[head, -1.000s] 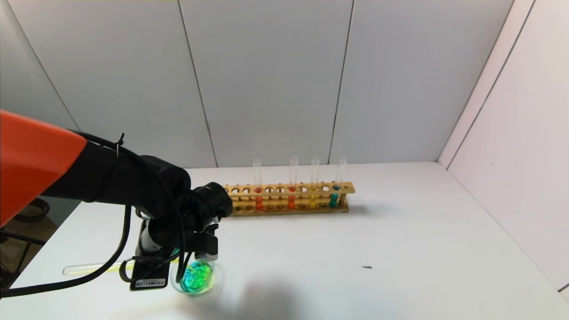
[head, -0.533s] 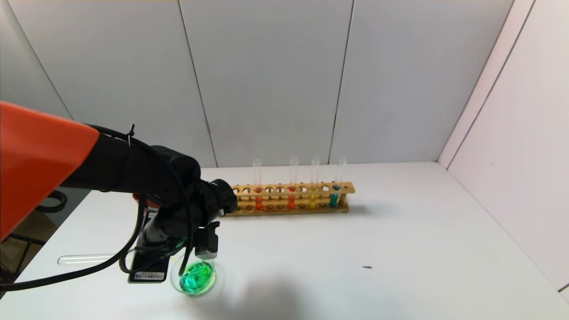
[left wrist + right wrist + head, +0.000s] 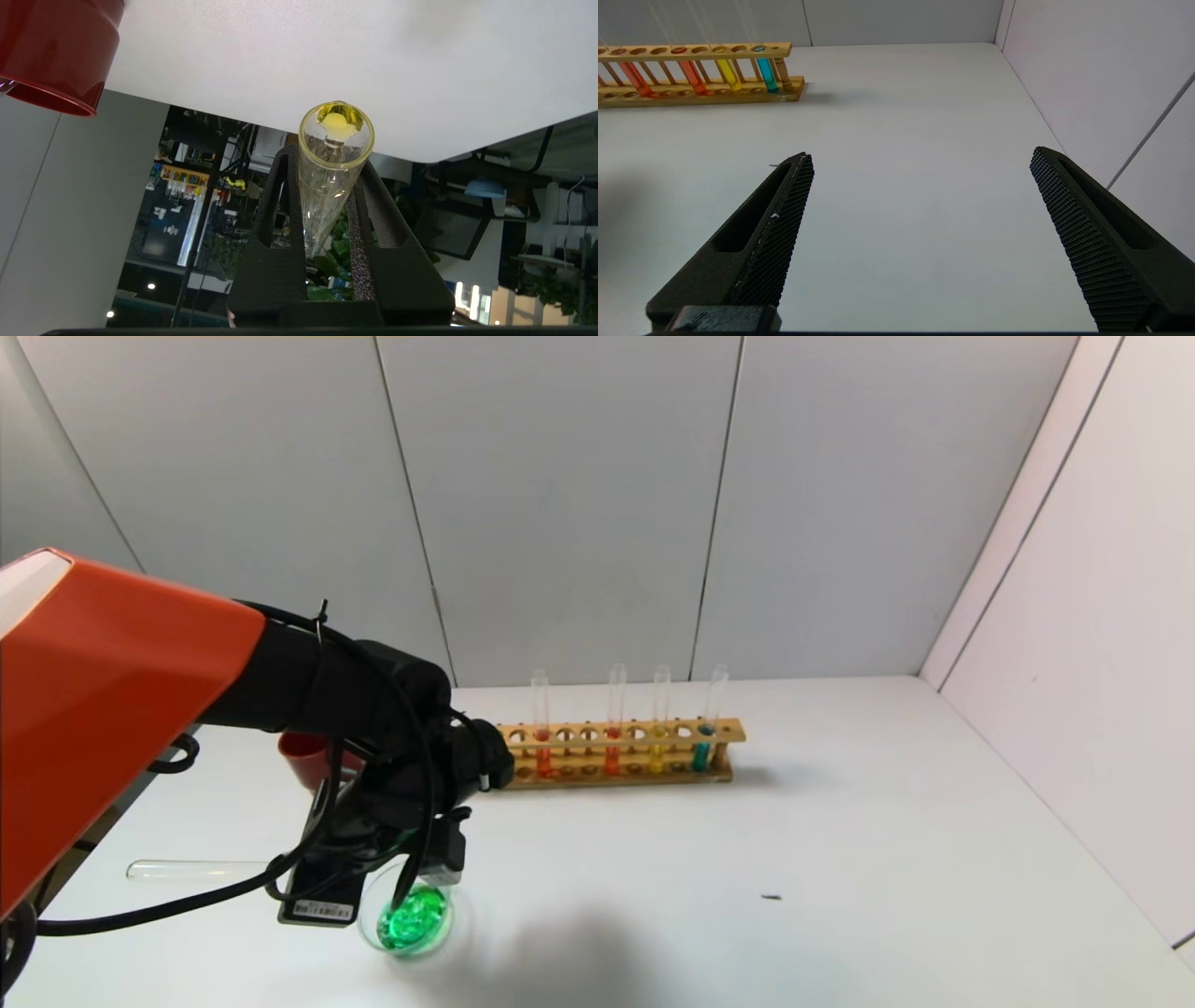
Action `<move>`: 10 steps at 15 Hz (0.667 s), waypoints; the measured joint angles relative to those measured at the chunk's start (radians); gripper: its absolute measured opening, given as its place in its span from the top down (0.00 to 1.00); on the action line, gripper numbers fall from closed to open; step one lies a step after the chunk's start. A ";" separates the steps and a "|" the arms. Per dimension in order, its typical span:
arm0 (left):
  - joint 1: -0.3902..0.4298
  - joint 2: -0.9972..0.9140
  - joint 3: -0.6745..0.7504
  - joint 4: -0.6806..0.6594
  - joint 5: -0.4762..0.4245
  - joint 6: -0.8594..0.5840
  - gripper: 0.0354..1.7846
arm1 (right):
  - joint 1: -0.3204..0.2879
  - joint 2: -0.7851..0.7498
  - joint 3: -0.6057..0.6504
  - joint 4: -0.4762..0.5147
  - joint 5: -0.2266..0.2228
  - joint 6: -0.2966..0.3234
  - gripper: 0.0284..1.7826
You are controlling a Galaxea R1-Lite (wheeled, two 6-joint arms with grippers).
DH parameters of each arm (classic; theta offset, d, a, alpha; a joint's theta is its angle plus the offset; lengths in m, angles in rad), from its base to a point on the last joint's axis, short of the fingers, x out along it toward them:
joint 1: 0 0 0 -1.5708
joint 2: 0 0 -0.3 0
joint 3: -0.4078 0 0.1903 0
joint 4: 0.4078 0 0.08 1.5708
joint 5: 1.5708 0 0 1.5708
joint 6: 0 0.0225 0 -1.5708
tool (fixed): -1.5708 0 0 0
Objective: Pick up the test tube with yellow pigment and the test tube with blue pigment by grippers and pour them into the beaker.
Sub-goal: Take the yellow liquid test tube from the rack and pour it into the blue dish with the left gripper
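The left gripper [image 3: 327, 158] is clamped on a glass tube [image 3: 332, 158] (only a yellow smear left inside), held tipped over the beaker [image 3: 414, 919], which holds green liquid near the front left of the white table [image 3: 747, 859]. The right gripper [image 3: 920, 196] hangs wide apart over bare table, well short of the wooden rack [image 3: 700, 88].
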 joint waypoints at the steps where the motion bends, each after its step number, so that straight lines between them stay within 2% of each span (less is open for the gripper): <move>1: -0.006 0.010 -0.019 0.036 0.001 -0.004 0.84 | 0.000 0.000 0.000 0.000 0.000 0.000 0.05; 10: -0.046 0.082 -0.082 0.070 0.009 -0.011 0.84 | 0.000 0.000 0.000 0.000 0.000 0.000 0.05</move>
